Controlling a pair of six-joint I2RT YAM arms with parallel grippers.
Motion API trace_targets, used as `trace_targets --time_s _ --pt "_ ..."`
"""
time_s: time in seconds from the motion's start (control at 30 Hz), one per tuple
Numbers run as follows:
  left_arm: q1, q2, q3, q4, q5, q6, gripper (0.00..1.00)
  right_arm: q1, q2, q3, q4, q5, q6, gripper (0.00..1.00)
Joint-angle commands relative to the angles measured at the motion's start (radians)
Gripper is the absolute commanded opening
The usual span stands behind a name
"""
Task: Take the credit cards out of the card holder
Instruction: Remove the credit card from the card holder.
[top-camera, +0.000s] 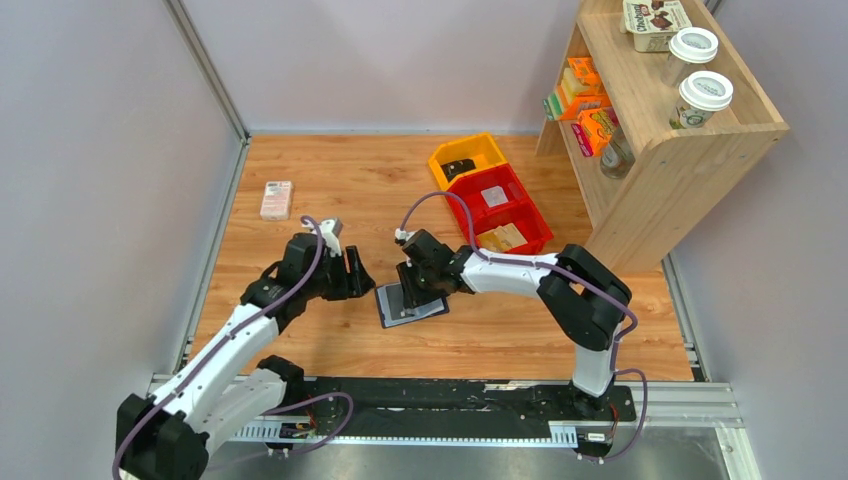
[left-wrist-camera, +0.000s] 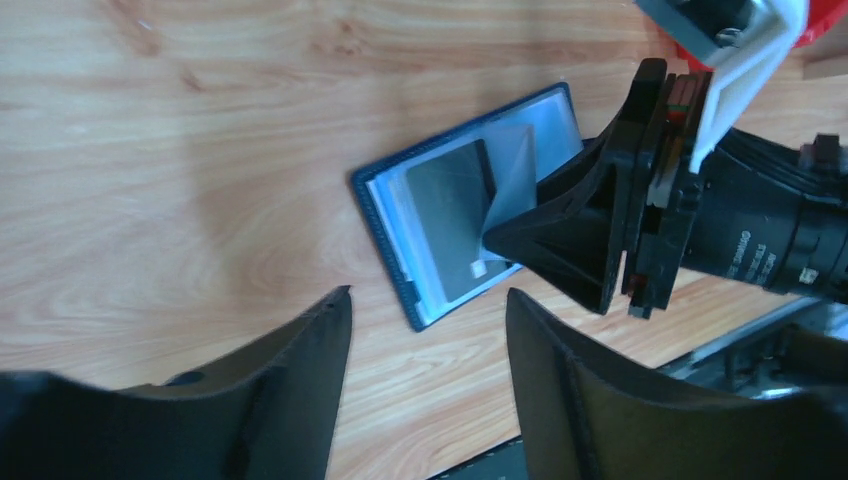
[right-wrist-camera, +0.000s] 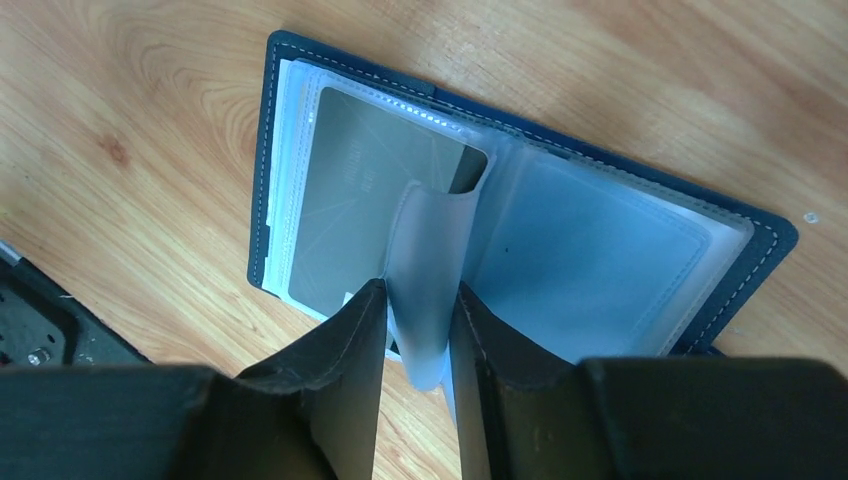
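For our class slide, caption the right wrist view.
Right gripper pinching a translucent sleeve of the open navy card holder, grey card showing.

The card holder (top-camera: 398, 308) lies open and flat on the wooden table (top-camera: 330, 180), towards its near edge, with a pale inner page facing up. The right gripper (top-camera: 412, 293) is down on the holder's near half, its arm reaching in from the right. The left gripper (top-camera: 361, 280) hangs just left of the holder, apart from it. A pink-white box (top-camera: 276, 199) lies well back on the left. Farther back, a yellow bin (top-camera: 467, 150) and a red bin (top-camera: 510, 200) touch, beside a wooden shelf (top-camera: 690, 160) carrying two lidded cups (top-camera: 706, 92).
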Motion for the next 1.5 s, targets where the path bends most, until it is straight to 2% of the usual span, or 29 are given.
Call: trace_targets --time_s 0.0,0.03,0.1,0.23,0.47,0.57,0.77,0.97,1.23,1.37,1.47 --pt "0.004 0.087 -0.041 0.202 0.136 -0.101 0.59 -0.005 0.02 -0.049 0.041 -0.053 0.019 0.32" --pt "0.004 0.126 -0.047 0.221 0.161 -0.103 0.48 -0.007 0.02 -0.05 0.042 -0.053 0.02 0.32" --pt "0.004 0.186 -0.048 0.25 0.179 -0.103 0.39 -0.007 0.022 -0.052 0.044 -0.053 0.019 0.32" --pt "0.002 0.288 -0.044 0.302 0.213 -0.092 0.32 -0.007 0.022 -0.05 0.044 -0.049 0.017 0.32" --pt "0.001 0.476 -0.056 0.359 0.253 -0.075 0.31 -0.007 0.02 -0.038 0.028 -0.019 0.013 0.31" --pt "0.002 0.551 -0.038 0.325 0.254 -0.054 0.3 -0.005 0.022 -0.023 0.006 0.012 0.002 0.31" --pt "0.001 0.642 -0.044 0.279 0.193 -0.032 0.29 0.013 0.019 0.051 -0.102 0.156 -0.033 0.34" --pt "0.001 0.667 -0.054 0.256 0.156 -0.019 0.29 0.045 -0.003 0.123 -0.235 0.376 -0.053 0.4" --pt "0.001 0.654 -0.05 0.247 0.161 -0.003 0.28 0.024 -0.091 0.097 -0.372 0.659 -0.083 0.5" --pt "0.001 0.654 -0.042 0.248 0.172 -0.002 0.28 0.008 -0.159 0.098 -0.43 0.733 -0.035 0.57" --pt "0.001 0.647 -0.044 0.25 0.175 -0.003 0.28 0.007 -0.194 0.117 -0.417 0.68 -0.038 0.57"
